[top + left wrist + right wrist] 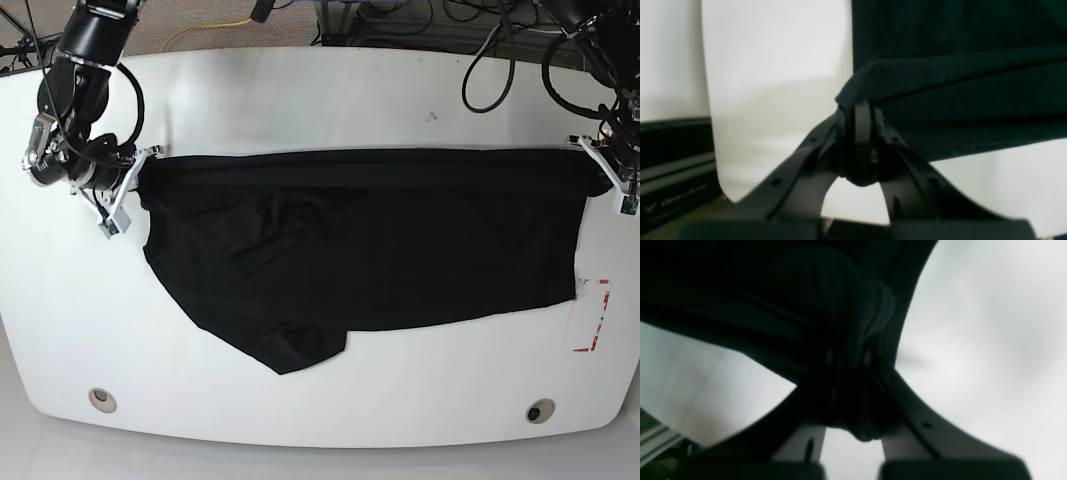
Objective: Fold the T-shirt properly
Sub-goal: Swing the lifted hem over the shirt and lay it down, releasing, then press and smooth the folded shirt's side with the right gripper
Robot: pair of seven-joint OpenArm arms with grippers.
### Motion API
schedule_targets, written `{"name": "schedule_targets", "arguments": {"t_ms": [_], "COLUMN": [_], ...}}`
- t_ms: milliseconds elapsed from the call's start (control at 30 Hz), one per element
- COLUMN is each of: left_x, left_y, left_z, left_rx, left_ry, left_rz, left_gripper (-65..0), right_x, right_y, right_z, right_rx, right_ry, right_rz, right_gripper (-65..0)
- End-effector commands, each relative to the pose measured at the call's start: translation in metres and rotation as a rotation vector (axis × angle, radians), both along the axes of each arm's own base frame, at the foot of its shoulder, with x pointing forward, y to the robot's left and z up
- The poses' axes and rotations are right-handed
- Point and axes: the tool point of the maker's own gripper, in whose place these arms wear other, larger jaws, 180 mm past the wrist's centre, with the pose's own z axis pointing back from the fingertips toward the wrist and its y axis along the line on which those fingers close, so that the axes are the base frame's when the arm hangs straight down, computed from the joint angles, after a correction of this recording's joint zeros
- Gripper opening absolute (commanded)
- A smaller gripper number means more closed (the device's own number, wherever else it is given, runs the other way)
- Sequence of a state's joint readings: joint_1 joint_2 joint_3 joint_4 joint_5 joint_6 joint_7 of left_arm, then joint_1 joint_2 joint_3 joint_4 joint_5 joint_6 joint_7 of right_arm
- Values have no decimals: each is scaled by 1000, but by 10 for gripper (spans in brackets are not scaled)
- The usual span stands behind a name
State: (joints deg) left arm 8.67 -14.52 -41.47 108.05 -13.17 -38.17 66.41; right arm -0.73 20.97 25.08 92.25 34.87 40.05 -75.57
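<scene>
Black T-shirt [380,240] stretched across white worktop [320,90], long axis side to side; left pincer [862,113] and right pincer [846,356] each clamp top corner (no legible writing).

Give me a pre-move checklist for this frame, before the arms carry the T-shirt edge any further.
1. Left hand shut on T-shirt corner: ok.
2. Right hand shut on bunched cloth: ok.
3. Held edge stretched straight between both hands: ok.
4. Lower cloth flat on the white table: not ok, wrinkles and an uneven flap at lower left.
5. Grip depth in right hand: cannot tell, too dark.
</scene>
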Motion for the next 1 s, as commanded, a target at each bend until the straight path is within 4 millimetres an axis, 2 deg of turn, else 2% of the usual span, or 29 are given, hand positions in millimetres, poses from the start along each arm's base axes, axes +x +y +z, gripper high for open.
{"name": "schedule_targets", "arguments": {"t_ms": [0, 167, 267, 367, 433, 500, 567, 667, 733, 833, 967], "left_x": [-3, -15, -16, -19, -20, -21, -23, -23, -22, -18, -14], "left_y": [11, 12, 2, 0, 1, 1, 3, 13, 17, 19, 27], "left_z": [8, 1, -7, -11, -12, -15, -18, -15, -12, -4, 22], "left_rx": [48, 54, 62, 72, 72, 68, 64, 82, 93, 100, 100], "left_ry": [-1, 40, 79, 108, 112, 122, 132, 144, 144, 122, 35], "left_rz": [13, 8, -58, -80, -80, -79, -75, -75, -74, -80, -61], "left_gripper": [-650, -650, -622, -460, -339, -215, -132, -111, -115, -115, -115], "right_x": [-4, -22, -31, -42, -48, -54, -59, -64, -65, -66, -69], "right_y": [-11, -10, -10, -10, -10, -10, -10, -6, -2, 2, 9], "right_z": [6, -6, -11, -18, -21, -24, -24, -14, -4, 13, 31], "right_rx": [-34, -32, -32, -32, -33, -33, -41, -72, -94, -129, -123], "right_ry": [-10, 36, 59, 87, 104, 119, 121, 96, 63, 13, -52], "right_rz": [-1, 1, 1, 2, 4, 5, 12, 40, 64, 89, 84], "right_gripper": [-640, -629, -629, -628, -599, -507, -393, -209, -141, -111, -111]}}
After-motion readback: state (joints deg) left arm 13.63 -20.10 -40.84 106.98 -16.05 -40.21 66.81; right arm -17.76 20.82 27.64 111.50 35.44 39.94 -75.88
